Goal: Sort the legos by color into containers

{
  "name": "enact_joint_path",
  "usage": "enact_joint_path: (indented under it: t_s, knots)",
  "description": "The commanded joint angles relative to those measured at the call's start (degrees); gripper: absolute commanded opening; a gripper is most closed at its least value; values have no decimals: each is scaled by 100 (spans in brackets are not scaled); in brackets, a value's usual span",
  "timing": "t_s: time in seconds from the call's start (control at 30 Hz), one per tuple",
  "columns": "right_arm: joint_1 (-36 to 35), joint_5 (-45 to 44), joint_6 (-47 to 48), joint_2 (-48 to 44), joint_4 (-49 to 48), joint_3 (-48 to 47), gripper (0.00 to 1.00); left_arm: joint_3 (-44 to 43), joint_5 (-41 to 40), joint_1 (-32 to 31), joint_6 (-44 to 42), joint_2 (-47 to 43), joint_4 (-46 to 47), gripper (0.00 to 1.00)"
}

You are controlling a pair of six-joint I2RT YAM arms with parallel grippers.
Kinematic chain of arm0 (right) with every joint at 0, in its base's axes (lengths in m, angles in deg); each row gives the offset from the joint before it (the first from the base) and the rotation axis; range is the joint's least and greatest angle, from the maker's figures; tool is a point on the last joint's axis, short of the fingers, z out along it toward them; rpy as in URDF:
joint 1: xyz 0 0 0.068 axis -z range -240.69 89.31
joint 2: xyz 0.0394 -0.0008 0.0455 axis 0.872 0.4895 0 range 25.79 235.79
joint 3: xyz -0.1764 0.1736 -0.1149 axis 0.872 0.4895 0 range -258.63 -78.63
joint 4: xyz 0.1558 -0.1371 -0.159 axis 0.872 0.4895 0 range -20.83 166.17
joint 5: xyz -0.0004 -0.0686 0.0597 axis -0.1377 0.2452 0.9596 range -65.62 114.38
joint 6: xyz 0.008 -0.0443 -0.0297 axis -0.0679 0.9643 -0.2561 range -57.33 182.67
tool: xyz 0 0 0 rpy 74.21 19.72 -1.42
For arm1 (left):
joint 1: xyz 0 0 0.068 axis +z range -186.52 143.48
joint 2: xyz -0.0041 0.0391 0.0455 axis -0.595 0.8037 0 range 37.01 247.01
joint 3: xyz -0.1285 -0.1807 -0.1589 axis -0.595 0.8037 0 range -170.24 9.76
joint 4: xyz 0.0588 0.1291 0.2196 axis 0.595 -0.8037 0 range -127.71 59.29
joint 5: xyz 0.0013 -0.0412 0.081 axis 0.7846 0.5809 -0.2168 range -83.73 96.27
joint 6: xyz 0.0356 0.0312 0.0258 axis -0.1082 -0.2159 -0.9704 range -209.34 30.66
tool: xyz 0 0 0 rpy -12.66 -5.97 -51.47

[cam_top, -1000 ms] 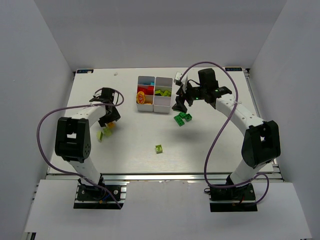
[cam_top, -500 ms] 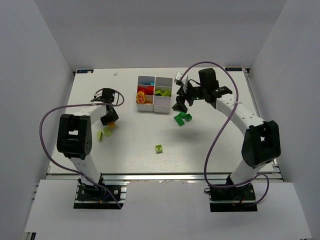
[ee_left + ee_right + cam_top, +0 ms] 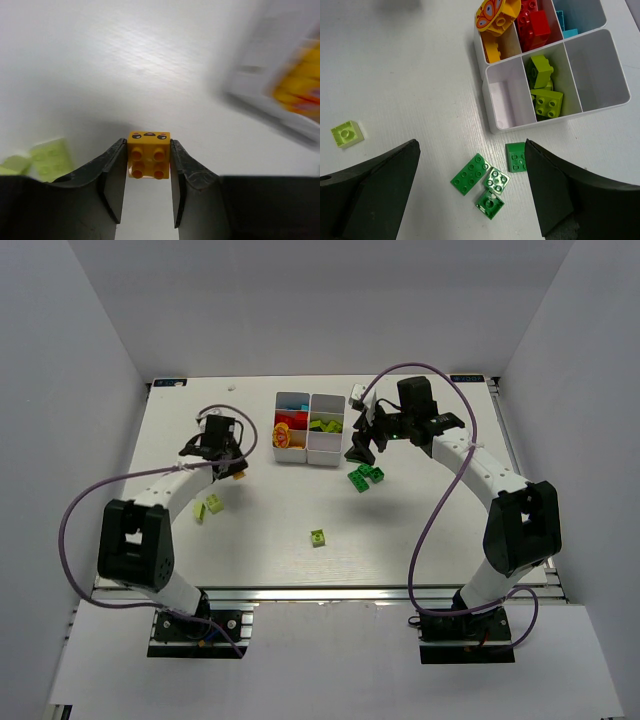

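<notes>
Left gripper (image 3: 148, 147) is clenched on one orange brick (image 3: 148, 162), a finger pressed to each side, at 9 o'clock of the white tray (image 3: 325, 447). Two lime bricks (image 3: 208, 506) lie near, at that gripper's 6 o'clock. Right gripper (image 3: 470, 200) is released, jaws wide, above four green bricks (image 3: 485, 182) just off the tray's 5 o'clock corner. A single lime brick (image 3: 318, 537) sits well apart.

White table (image 3: 270, 530): tray (image 3: 322, 447) far centre; dark green bricks (image 3: 366, 478) beside; lime bricks (image 3: 318, 537) nearer.
</notes>
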Motion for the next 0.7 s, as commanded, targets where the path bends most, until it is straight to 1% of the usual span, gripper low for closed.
enact_joint_path:
  t_s: [0.0,0.03,0.07,0.17,0.27,0.37,0.5,0.53,0.67]
  knots:
    - [18,33,44,-216,-1,-137,89,11,368,-717,-245,-745,934,8]
    - [26,24,44,-208,-1,-137,89,29,342,-936,-281,-825,1066,7]
    - [35,16,44,-208,8,-137,89,46,342,-1017,-307,-930,1198,6]
    - [35,15,52,-225,25,-137,89,47,254,-1210,-404,-957,1716,5]
    - [44,15,52,-243,34,-128,89,-120,157,-1333,-544,-817,1954,6]
    - [44,7,53,-252,34,-119,89,-515,87,-1491,-772,-405,2016,6]
    - [44,-2,53,-287,17,-93,89,-1174,-124,-1685,-1106,394,1841,7]
    - [53,-11,53,-287,16,-76,89,-1410,-220,-1755,-1238,492,1823,7]
    - [79,-20,53,-331,-10,-14,89,-1877,-396,-1870,-1520,835,1674,7]
